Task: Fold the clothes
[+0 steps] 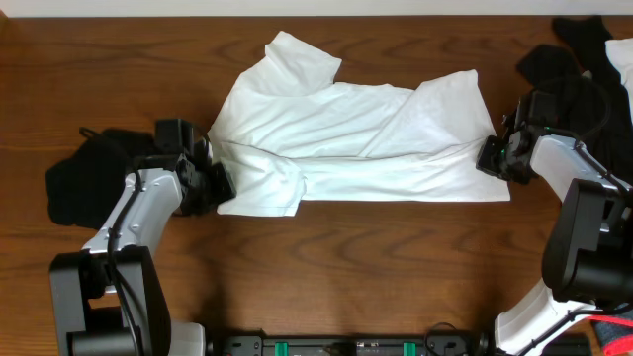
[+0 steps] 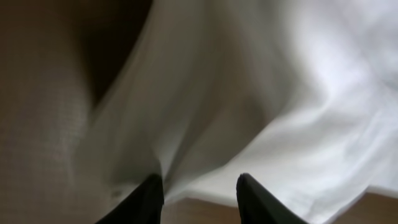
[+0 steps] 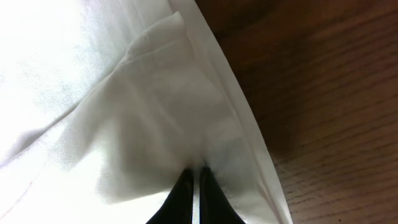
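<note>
The right gripper (image 3: 194,171) is closed tight on the white T-shirt (image 1: 346,138), with a thin fold of cloth caught between its two dark fingers (image 3: 177,202). In its wrist view the fabric spreads away ahead of the tips and to their left. The shirt's hemmed edge runs off ahead, and bare wooden table (image 3: 336,93) lies on the far side of that edge, to the gripper's right.

The left gripper (image 2: 199,186) stands with its jaws apart and nothing clamped between them. Rumpled white cloth lies just ahead of its tips, and a strip of table shows in the gap.

From overhead, the shirt lies stretched across the table between the two grippers. Its sleeve end is at the left gripper, and the opposite edge is at the right one, with folds running slantwise across the body.

A black garment (image 1: 84,178) lies bunched behind the left gripper, beside its arm. More black cloth (image 1: 564,64) and a white piece (image 1: 623,59) lie beyond the right gripper, apart from the shirt
</note>
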